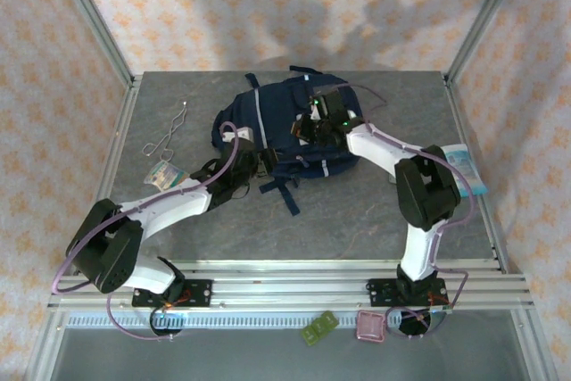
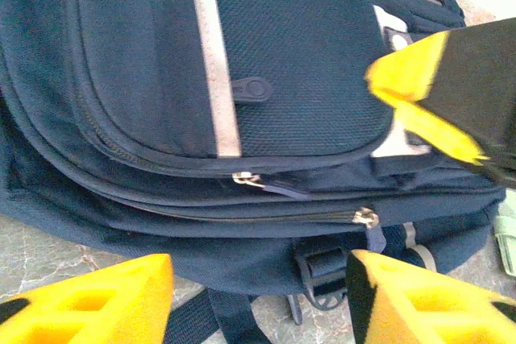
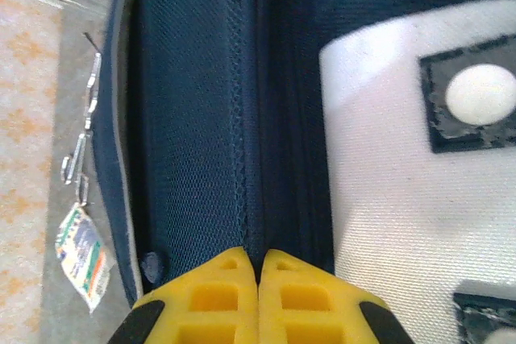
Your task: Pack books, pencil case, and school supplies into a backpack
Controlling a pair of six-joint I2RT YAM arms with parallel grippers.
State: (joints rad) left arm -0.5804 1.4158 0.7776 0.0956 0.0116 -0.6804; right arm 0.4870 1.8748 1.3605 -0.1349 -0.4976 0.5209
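The navy backpack (image 1: 285, 127) lies flat in the middle of the table, its zippers (image 2: 364, 217) drawn shut. My right gripper (image 1: 314, 125) sits on top of it next to the grey patch (image 3: 387, 199). In the right wrist view its gripper (image 3: 258, 259) is shut, pinching a dark seam ridge of the backpack (image 3: 201, 118). My left gripper (image 1: 256, 163) is open at the backpack's near-left edge. Its yellow fingers (image 2: 97, 300) straddle the lower edge of the backpack (image 2: 161, 78) and hold nothing. The books and the pencil case are hidden.
A bent wire (image 1: 169, 136) and a small packet (image 1: 163, 173) lie left of the backpack. A pale blue flat item (image 1: 468, 169) rests at the right table edge. A small green piece (image 1: 318, 327) and a pink one (image 1: 370, 326) lie beyond the front rail.
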